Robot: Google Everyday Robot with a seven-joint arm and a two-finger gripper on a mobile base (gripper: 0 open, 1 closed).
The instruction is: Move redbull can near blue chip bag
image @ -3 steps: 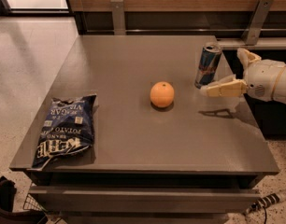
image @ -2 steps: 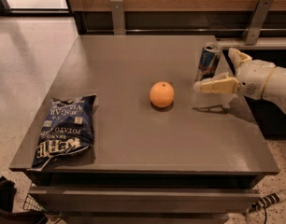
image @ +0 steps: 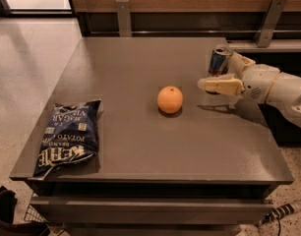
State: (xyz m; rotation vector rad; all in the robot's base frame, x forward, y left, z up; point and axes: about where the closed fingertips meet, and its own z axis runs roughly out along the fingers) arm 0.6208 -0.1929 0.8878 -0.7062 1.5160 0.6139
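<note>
The grey table [image: 135, 73] carries everything: three things spread well apart across its top. The chip bag [image: 67, 137] lies flat near the front left corner. It is dark blue and crinkled, with white lettering.

The arm reaches in from the right, and the gripper [image: 217, 73] sits at the far right of the table. Its jaws are spread wide, one on the near side of the can and one behind it. The can stands in the gap, and I see neither jaw pressed against it, so it does not look gripped yet.

The orange [image: 170, 100] rests near the middle of the table, between the can and the bag, clear of both.

The can [image: 219, 61] stands upright near the far right edge, well apart from the bag.

- **Handling:** It is probably light, and lighter again if empty. Its thin metal wall is stiff enough for a gentle squeeze but could dent under a hard one. The smooth, rounded side is likely slippery. Being tall and narrow, it would tip easily if nudged near the top.
- **Where to hold:** Grip across the middle of the body, jaws square to its sides.
- **Looks:** It is slim, blue and silver, with a touch of red and a silver top.
</note>
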